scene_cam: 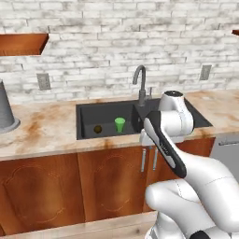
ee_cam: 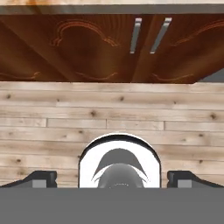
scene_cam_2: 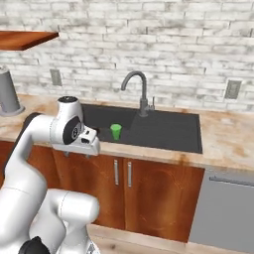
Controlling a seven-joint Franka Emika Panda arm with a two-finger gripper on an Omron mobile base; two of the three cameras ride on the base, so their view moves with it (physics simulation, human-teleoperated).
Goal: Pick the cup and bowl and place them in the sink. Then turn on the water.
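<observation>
The jaws (ee_cam: 112,179) were seen spread wide apart in the hand view, with one dark fingertip (ee_cam: 39,178) at each lower corner and nothing held between them. They were pointed down at the pale plank floor (ee_cam: 112,118) and at the brown cabinet doors (ee_cam: 87,48) below the sink, where two slim metal handles (ee_cam: 136,35) stood side by side. In the base views the hand was held at about table height, at the table's front edge before the sink, with the white arm (scene_cam: 170,140) folded before it. The sink (scene_cam: 107,112) was set into the marbled table (scene_cam: 42,130), black and rectangular. The cup (scene_cam: 120,124) was found standing upright inside the sink, on its floor in the left part of the basin, just beside the small round drain (scene_cam: 98,129). The grey gooseneck faucet (scene_cam_2: 139,92) rose from behind the sink at its middle. Well to the left of the sink a grey conical object (scene_cam: 5,109) stood on the table, beneath a wooden shelf (scene_cam: 23,44), and outlets (scene_cam: 43,81) were set in the brick wall behind.
</observation>
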